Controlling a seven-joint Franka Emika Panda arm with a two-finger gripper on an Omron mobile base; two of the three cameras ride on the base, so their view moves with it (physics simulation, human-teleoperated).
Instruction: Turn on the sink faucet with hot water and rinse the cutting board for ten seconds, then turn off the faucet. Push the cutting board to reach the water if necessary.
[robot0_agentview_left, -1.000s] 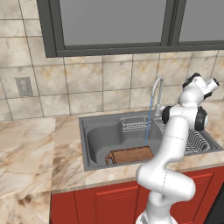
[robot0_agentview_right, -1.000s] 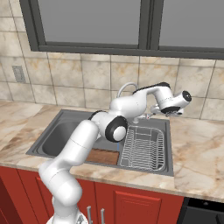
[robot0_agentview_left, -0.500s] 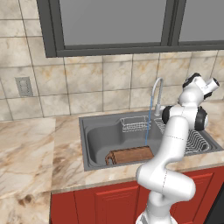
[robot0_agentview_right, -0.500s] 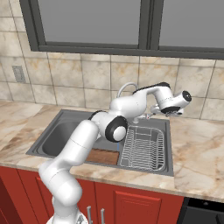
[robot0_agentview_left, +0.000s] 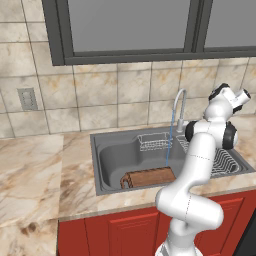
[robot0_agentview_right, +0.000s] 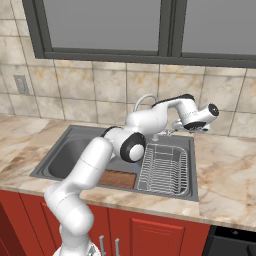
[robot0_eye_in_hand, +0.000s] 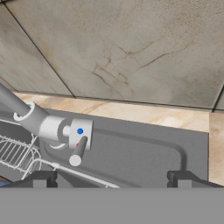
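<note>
The sink faucet (robot0_agentview_left: 178, 101) arches over the dark grey sink (robot0_agentview_left: 106, 151), and a thin pale blue stream of water (robot0_agentview_left: 168, 145) falls from its spout. The stream lands at the back edge of the reddish-brown cutting board (robot0_agentview_left: 148, 177), which lies along the basin's front wall. My gripper (robot0_eye_in_hand: 111, 179) hangs open just right of the faucet's base, with nothing between its fingers. In the hand view, the faucet's handle (robot0_eye_in_hand: 79, 139) with its small lever sits ahead and to the left of the fingertips (robot0_eye_in_hand: 41, 178). From the right base view, the gripper (robot0_agentview_right: 190, 128) hovers over the sink's back rim.
A wire dish rack (robot0_agentview_right: 165, 170) fills the right part of the sink unit, under my arm. A small wire basket (robot0_agentview_left: 152, 141) stands at the back of the basin. A tiled wall and a window rise right behind the faucet. Marble counter (robot0_agentview_left: 30, 175) spreads to the left.
</note>
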